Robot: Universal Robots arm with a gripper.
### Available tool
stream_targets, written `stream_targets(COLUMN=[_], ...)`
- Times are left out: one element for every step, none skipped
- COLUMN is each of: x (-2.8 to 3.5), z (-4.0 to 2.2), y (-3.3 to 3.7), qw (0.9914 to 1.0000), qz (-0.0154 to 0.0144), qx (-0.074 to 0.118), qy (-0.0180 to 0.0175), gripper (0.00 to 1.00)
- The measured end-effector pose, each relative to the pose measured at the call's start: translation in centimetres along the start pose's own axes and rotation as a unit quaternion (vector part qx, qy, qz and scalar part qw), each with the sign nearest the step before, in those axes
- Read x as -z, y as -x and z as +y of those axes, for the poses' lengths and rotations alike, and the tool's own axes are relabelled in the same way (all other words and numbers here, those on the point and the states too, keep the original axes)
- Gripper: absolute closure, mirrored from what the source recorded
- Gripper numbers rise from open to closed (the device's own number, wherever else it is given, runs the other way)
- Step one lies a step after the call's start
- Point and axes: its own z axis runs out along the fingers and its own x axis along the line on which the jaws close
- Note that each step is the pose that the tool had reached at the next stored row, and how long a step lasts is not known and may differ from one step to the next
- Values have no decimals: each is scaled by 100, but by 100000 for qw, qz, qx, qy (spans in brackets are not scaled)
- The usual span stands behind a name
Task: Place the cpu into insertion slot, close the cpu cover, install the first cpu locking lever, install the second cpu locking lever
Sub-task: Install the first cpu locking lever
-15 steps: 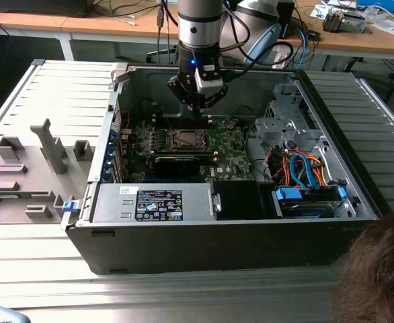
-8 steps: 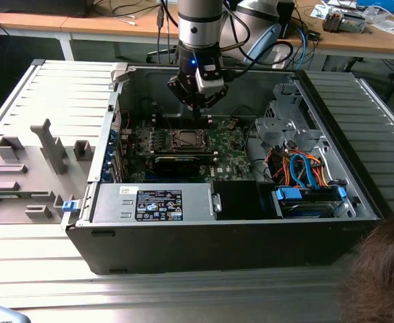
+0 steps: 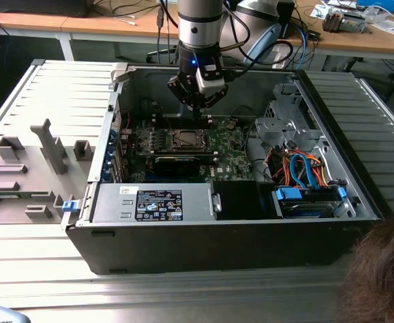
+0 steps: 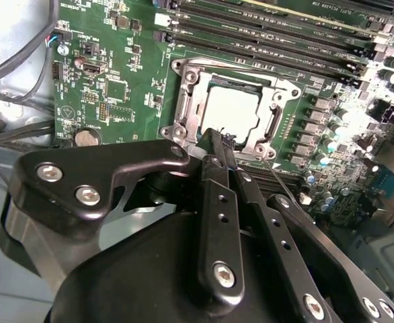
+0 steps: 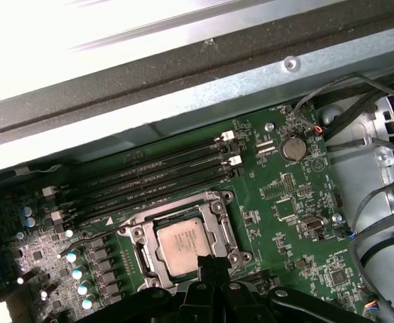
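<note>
The cpu (image 4: pixel 229 111) already sits in the insertion slot (image 4: pixel 276 125) on the green motherboard (image 4: pixel 109 87), inside the open computer case (image 3: pixel 331 108). The cpu cover (image 4: pixel 190 94) lies flat around the chip like a picture frame. So I think the chip step and the cover step are done, and the work is now at the locking levers.

The gripper (image 4: pixel 217 140) hangs right at the edge of the slot. Its fingers are pressed close together, with nothing clear to see between them. A thin wire lever (image 4: pixel 278 176) runs along the slot beside the tips. Pushing it down and under its hook takes a careful, steady press.
</note>
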Motion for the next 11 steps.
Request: stream_targets(x=[0,0,0,0,0,0,0,0,0,0,0], z=[0,0,0,0,0,0,0,0,0,0,0], y=[0,0,0,0,0,0,0,0,0,0,0], qw=[100000,100000,100000,99999,99999,99999,99998,99997,99997,99996,99995], qz=[1,-2,-6,-6,-7,-7,-10,-13,-14,-14,-16], qx=[74,195,282,355,431,517,614,729,828,898,954], qy=[3,13,16,21,25,29,35,42,46,50,54], gripper=[89,89,89,89,89,89,89,89,89,89,89])
